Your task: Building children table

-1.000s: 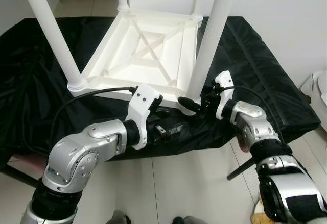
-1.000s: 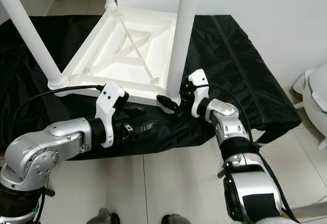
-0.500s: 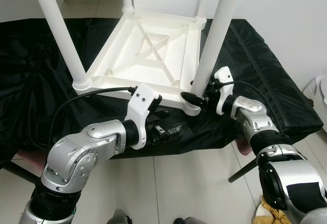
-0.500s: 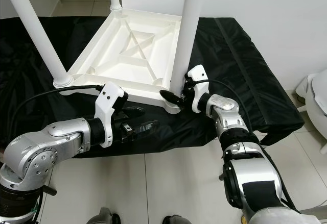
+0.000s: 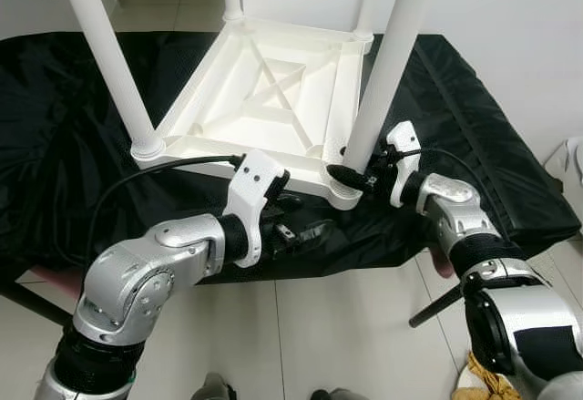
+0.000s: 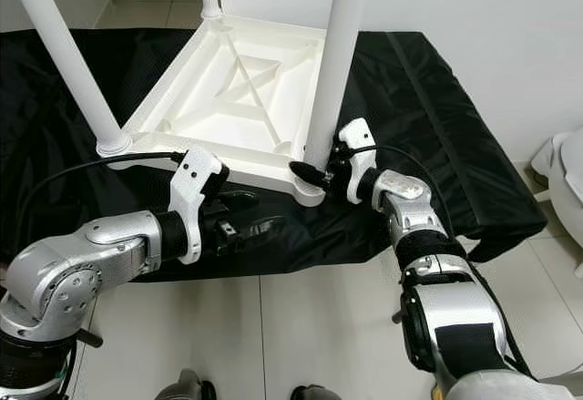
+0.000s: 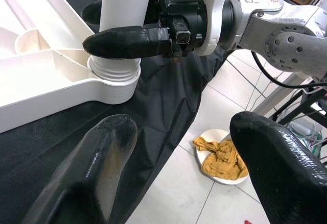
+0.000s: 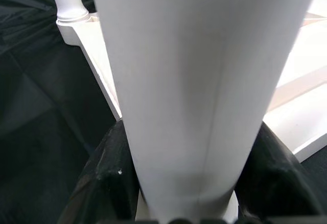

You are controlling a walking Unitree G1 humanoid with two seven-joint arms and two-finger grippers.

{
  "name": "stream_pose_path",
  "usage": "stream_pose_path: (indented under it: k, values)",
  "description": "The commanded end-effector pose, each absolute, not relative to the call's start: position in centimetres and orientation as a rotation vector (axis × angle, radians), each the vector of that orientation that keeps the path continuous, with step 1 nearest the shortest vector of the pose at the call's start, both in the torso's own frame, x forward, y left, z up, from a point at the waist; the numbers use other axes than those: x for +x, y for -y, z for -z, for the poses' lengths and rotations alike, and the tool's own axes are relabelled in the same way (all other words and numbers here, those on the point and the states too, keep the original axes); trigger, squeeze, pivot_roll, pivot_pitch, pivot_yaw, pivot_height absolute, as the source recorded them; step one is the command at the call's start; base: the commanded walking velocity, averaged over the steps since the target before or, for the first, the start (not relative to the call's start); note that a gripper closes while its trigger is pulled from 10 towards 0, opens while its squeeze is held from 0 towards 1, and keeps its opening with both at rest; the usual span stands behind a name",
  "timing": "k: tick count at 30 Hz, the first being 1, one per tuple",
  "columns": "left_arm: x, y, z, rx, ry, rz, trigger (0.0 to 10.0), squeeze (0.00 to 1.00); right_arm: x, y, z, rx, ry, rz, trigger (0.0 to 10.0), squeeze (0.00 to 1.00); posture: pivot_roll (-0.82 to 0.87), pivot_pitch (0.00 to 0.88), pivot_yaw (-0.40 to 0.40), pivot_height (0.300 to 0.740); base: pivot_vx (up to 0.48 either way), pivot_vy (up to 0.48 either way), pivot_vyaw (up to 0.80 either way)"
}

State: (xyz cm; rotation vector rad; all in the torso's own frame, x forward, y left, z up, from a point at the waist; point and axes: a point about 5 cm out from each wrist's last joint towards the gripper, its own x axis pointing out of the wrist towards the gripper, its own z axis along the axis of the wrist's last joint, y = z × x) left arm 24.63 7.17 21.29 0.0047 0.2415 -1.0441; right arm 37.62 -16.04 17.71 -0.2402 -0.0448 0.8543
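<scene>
Black cloth point(image 5: 474, 127) is covering the bench where the upturned white table point(image 5: 273, 99) is resting; the right gripper point(image 6: 314, 174) is clasping its near leg point(image 5: 383, 81), the left gripper point(image 5: 305, 230) is hovering wide beside it, and the left wrist view is revealing a dish point(image 7: 220, 155) on the tiled floor point(image 5: 346, 327).

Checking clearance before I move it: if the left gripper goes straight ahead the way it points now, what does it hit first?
Likely the right gripper or its arm, close ahead: the open left gripper points past the table leg held by the right gripper, over the black cloth edge. Depth is unclear.

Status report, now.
Right gripper clamped on the near leg just above its socket. Left gripper open, empty, over the black cloth. Table upside down. Right arm close ahead of the left gripper.
</scene>
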Motion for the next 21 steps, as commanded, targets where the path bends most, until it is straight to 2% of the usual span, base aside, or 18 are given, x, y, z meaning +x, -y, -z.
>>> stream_pose_path:
  k: [1, 4, 12, 18, 21]
  values:
    - [24.3, -7.1, -21.3, 0.013, -0.243, 1.055, 10.0, 0.0, 37.3, 16.3, -16.3, -0.228, -0.015, -0.818, 0.0, 0.0, 0.02, 0.092, 0.0, 0.74, 0.0, 0.0, 0.0]
    - [24.3, -7.1, -21.2, 0.009, -0.245, 1.05, 10.0, 0.0, 37.2, 16.1, -16.0, -0.19, -0.008, -0.771, 0.0, 0.0, 0.01, 0.101, -0.003, 0.74, 0.0, 0.0, 0.0]
    - [24.3, -7.0, -21.1, -0.001, -0.25, 1.049, 10.0, 0.0, 35.9, 12.9, -14.1, -0.075, 0.019, -0.636, 0.0, 0.0, 0.0, 0.117, 0.001, 0.74, 0.0, 0.0, 0.0]
    - [24.2, -6.9, -21.0, -0.008, -0.254, 1.051, 10.0, 0.0, 35.5, 11.2, -13.8, -0.014, 0.028, -0.489, 0.0, 0.0, 0.0, 0.121, 0.0, 0.74, 0.0, 0.0, 0.0]
    - [24.2, -6.8, -21.0, -0.016, -0.256, 1.054, 10.0, 0.0, 35.2, 9.3, -14.4, 0.03, 0.035, -0.351, 0.0, 0.0, -0.01, 0.123, 0.002, 0.74, 0.0, 0.0, 0.0]
